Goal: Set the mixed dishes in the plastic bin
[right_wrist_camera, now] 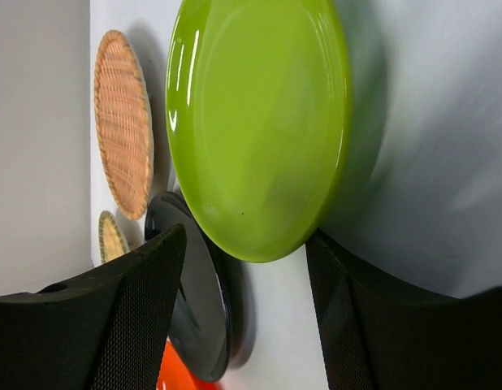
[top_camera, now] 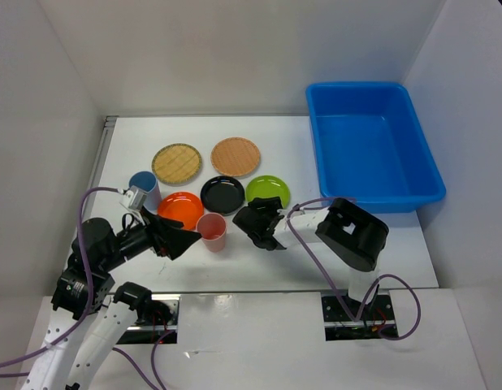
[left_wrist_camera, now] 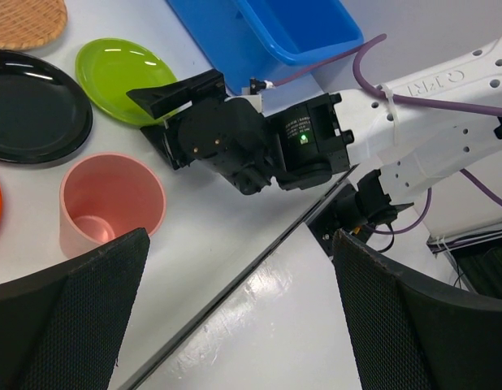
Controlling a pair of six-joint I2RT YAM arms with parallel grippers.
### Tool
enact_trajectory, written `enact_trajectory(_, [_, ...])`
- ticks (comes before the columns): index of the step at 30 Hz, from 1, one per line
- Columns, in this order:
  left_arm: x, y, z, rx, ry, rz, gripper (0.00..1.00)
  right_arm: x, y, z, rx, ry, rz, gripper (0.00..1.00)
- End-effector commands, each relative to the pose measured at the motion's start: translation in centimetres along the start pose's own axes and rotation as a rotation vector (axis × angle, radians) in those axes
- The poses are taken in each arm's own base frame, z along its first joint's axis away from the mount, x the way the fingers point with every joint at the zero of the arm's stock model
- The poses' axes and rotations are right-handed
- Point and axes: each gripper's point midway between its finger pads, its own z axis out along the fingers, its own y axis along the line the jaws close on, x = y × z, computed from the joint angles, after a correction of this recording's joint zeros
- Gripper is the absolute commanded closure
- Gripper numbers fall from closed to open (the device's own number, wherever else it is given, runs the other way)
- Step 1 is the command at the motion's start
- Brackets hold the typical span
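The blue bin (top_camera: 373,150) stands at the back right, with no dishes in it. Two tan woven plates (top_camera: 176,163) (top_camera: 235,156) lie at the back. In front of them lie the orange plate (top_camera: 180,209), black plate (top_camera: 222,194) and lime green plate (top_camera: 268,190). The blue cup (top_camera: 144,189) stands at the left, the pink cup (top_camera: 211,231) in front of the black plate. My right gripper (top_camera: 263,213) is open just in front of the lime plate (right_wrist_camera: 259,122), its fingers either side of the near rim. My left gripper (top_camera: 186,236) is open and empty, just left of the pink cup (left_wrist_camera: 111,201).
White walls enclose the table on three sides. The table's front edge (left_wrist_camera: 235,276) runs just below my left gripper. The right arm's body (left_wrist_camera: 259,142) lies between the pink cup and the bin (left_wrist_camera: 259,32). Purple cables hang off both arms.
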Motion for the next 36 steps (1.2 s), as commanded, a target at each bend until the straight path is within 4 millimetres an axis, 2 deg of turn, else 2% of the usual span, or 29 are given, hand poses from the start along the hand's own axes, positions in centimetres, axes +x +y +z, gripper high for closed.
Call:
enact_trajectory(1, [-0.3, -0.2, -0.2, 0.009, -0.017, 0.035, 0.0, -0.9, -2.6, 1.7, 0.111, -0.023, 0.386, 0.33])
enact_trajectory(4, [-0.1, -0.1, -0.2, 0.005, -0.01, 0.03, 0.0, -1.1, -3.0, 2.2, 0.124, -0.018, 0.358, 0.39])
enact_trajectory(8, [0.0, -0.3, -0.2, 0.012, -0.005, 0.031, 0.0, -1.3, -2.4, 2.6, 0.122, -0.003, 0.357, 0.47])
enact_trajectory(9, [-0.1, -0.4, -0.4, 0.016, -0.012, 0.036, 0.0, -1.1, -2.5, 2.5, 0.128, 0.004, 0.347, 0.54])
enact_trajectory(11, [-0.1, -0.4, -0.4, 0.016, -0.012, 0.036, 0.0, -1.1, -2.5, 2.5, 0.128, 0.004, 0.347, 0.58])
enact_trajectory(12, [-0.1, -0.4, -0.4, 0.016, -0.012, 0.036, 0.0, -1.1, -2.5, 2.5, 0.128, 0.004, 0.347, 0.65])
enact_trajectory(15, [-0.1, -0.4, -0.4, 0.016, -0.012, 0.036, 0.0, -1.2, -2.1, 2.8, 0.125, 0.001, 0.35, 0.75])
enact_trajectory(16, [-0.1, -0.4, -0.4, 0.016, -0.012, 0.036, 0.0, -1.2, -2.1, 2.8, 0.125, 0.001, 0.35, 0.81])
enact_trajectory(22, [-0.1, -0.3, -0.3, 0.008, -0.016, 0.036, 0.0, -1.1, -2.1, 2.7, 0.142, 0.0, 0.334, 0.96])
enact_trajectory(28, [-0.1, -0.3, -0.3, 0.008, -0.016, 0.036, 0.0, -1.5, -2.2, 1.9, 0.136, -0.016, 0.298, 1.0])
enact_trajectory(34, [-0.2, -0.4, -0.5, 0.012, -0.023, 0.04, 0.0, -1.7, -1.5, 0.1, 0.104, -0.049, 0.254, 1.0])
enact_trajectory(36, [-0.2, -0.4, -0.5, 0.012, -0.023, 0.04, 0.0, -2.4, -1.1, -0.4, 0.087, -0.071, 0.258, 1.0])
